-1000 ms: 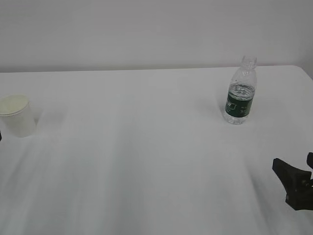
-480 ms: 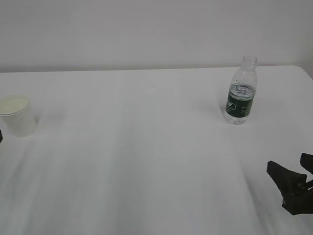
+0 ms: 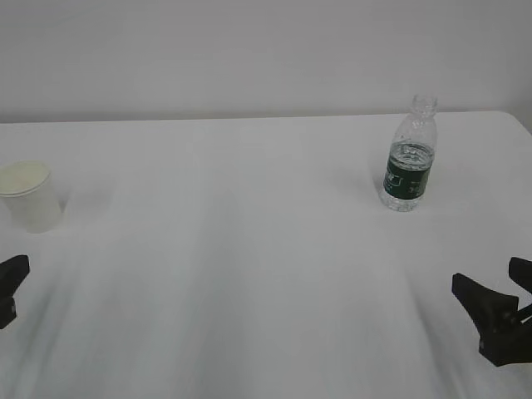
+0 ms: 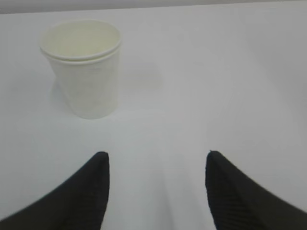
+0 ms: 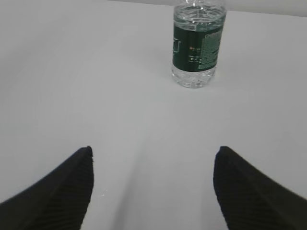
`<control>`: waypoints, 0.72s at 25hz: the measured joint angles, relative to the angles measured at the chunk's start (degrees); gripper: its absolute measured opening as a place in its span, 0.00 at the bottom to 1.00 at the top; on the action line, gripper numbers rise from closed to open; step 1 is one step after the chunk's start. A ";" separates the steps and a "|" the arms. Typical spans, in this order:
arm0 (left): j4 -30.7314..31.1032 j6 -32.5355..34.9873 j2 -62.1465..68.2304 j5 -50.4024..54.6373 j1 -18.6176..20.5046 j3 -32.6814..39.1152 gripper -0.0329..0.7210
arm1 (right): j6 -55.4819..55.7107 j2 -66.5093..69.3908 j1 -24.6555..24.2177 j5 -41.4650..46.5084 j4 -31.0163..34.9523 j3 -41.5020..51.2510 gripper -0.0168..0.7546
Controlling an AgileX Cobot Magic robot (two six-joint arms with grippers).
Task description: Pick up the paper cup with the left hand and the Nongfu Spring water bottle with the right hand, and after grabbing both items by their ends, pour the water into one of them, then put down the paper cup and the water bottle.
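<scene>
The white paper cup [image 3: 29, 195] stands upright at the far left of the table, and shows in the left wrist view [image 4: 85, 67] ahead and left of my left gripper [image 4: 156, 155]. That gripper is open and empty; only one black fingertip [image 3: 12, 274] shows at the exterior view's left edge, below the cup. The clear Nongfu Spring water bottle [image 3: 410, 158] with its dark green label stands uncapped at the back right, partly filled with water. My right gripper [image 5: 154, 152] is open and empty, with the bottle [image 5: 196, 45] well ahead; in the exterior view this gripper [image 3: 499, 295] sits at the lower right.
A white tablecloth [image 3: 249, 249] covers the table, whose far edge meets a pale wall [image 3: 249, 58]. The table's far edge runs close behind the bottle.
My left gripper's fingertip has come into the exterior view at the left edge. The right gripper has shifted slightly left. Cup and bottle have not moved.
</scene>
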 joint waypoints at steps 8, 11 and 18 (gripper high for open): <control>1.81 -0.20 1.26 0.00 0.00 0.00 0.64 | -0.25 0.00 0.00 0.00 7.15 -0.41 0.79; 1.81 -0.20 1.32 0.00 0.00 0.00 0.64 | -0.25 0.00 0.00 0.00 8.55 -1.13 0.79; 1.81 -0.33 1.32 0.00 0.00 0.00 0.70 | -0.25 0.00 0.00 0.00 8.24 -3.63 0.79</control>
